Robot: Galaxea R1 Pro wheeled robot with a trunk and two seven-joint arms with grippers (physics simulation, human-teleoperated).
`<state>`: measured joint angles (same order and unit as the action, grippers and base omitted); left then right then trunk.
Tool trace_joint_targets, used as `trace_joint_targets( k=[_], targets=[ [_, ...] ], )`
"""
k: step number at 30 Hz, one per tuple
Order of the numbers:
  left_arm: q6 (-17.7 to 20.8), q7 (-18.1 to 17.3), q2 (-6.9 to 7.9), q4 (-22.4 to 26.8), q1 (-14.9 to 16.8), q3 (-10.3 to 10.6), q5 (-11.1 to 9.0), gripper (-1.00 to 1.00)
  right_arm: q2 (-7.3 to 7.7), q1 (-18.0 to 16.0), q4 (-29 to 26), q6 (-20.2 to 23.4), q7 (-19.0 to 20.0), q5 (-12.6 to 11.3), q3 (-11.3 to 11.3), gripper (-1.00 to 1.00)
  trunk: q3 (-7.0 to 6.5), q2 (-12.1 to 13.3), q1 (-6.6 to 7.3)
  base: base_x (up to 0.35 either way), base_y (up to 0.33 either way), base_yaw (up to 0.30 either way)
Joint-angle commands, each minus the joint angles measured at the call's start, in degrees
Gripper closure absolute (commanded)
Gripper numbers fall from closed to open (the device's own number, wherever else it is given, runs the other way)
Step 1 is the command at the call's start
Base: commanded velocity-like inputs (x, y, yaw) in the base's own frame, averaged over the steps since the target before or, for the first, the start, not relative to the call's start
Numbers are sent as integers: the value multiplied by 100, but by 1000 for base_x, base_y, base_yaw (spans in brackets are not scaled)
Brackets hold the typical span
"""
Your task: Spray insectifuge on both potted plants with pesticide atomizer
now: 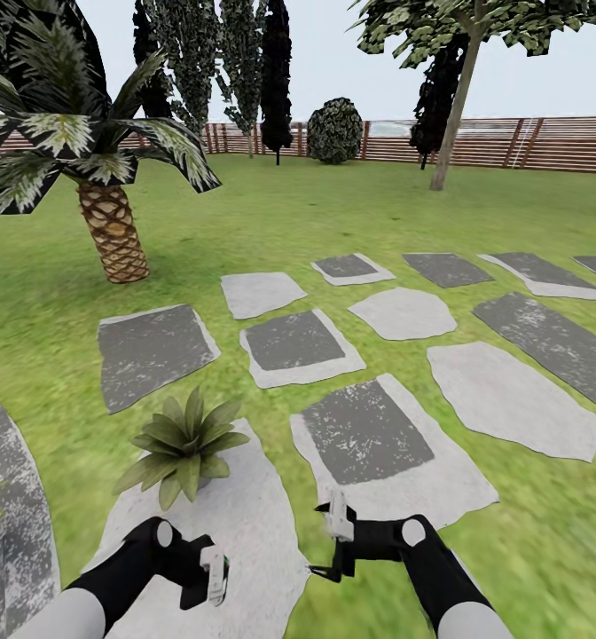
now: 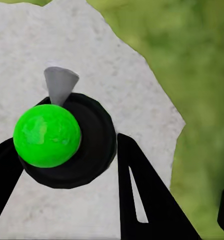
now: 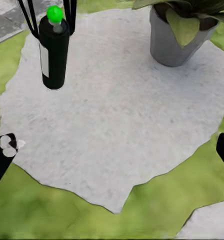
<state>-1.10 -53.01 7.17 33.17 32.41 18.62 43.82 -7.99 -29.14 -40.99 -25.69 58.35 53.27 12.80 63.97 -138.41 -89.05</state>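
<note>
The left hand (image 1: 211, 575) has its black fingers (image 2: 142, 195) pinching the atomizer (image 3: 54, 50), a slim dark bottle with a white label, a glossy bright green ball on top and a small grey nozzle cone beside the ball. In the right wrist view the bottle hangs upright between two thin black fingers over a pale, rough-edged stepping stone (image 1: 245, 532). In the left wrist view the dark round bottle shoulder sits between the two fingers, seen from above.

The right hand (image 1: 333, 543) hovers apart from it, over the stone's edge and the grass; its fingers are spread, with nothing between them.

Near the left hand, on the same pale stone, stands a plant (image 1: 182, 445): a low rosette of broad pointed green leaves in a smooth grey pot (image 3: 174, 42).

Beyond lie flat stones, some pale, some dark and speckled, set in a green lawn (image 1: 351, 213). A palm (image 1: 112, 232) with a scaly brown trunk rises on the left; dark trees and a brown slatted fence (image 1: 546, 144) close the garden.
</note>
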Motion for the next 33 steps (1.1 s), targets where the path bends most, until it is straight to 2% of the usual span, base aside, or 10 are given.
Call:
trace_joint_targets(
  k=[1, 4, 11, 13, 19, 21, 23, 27, 29, 33],
  targets=[
    [-9, 0, 7, 8, 2, 19, -5, 100, 93, -1, -1, -29, 24, 35, 38, -100, 5, -2, 1, 0, 0, 0],
    [-20, 130, 7, 6, 2, -83, -249, 100, 583, 4, 339, -40, -45, 27, 141, -100, 5, -2, 1, 0, 0, 0],
    [-30, 213, -66, 12, -108, -144, -442, 100, 1646, 14, 2027, -715, -1073, 26, 1373, -100, 5, -2, 1, 0, 0, 0],
    [-31, 279, -79, 9, -148, -147, -458, 100, 1876, 56, 2546, -792, -1872, 26, 1871, -100, 5, -2, 1, 0, 0, 0],
    [-26, 874, -80, 11, -313, -155, -797, 100, 2028, 549, 2932, -873, -3785, 14, 2215, -100, 5, -2, 1, -5, 0, 0],
    [-29, 954, -66, 9, -324, -156, -881, 100, 2025, 606, 2941, -907, -3904, 10, 2328, -100, 5, -2, 1, -142, -49, 0],
    [-21, 1009, -59, 12, -331, -159, -924, 100, 2002, 641, 2941, -932, -3998, 8, 3126, -100, 5, -2, 1, -151, -205, 0],
    [1, 1031, -82, 78, -332, -177, -931, 100, 2001, 646, 2931, -939, -4030, 22, 4142, -100, 5, -2, 1, -25, -258, 0],
    [3, 1035, -89, 84, -332, -181, -955, 100, 1992, 652, 2935, -949, -4161, 20, 4272, -100, 5, -2, 1, 54, -271, 0],
    [4, 1108, -79, 91, -332, -183, -1142, 100, 1962, 687, 2957, -946, -5060, 20, 4349, -100, 5, -2, 1, -34, -265, 0]
  ],
)
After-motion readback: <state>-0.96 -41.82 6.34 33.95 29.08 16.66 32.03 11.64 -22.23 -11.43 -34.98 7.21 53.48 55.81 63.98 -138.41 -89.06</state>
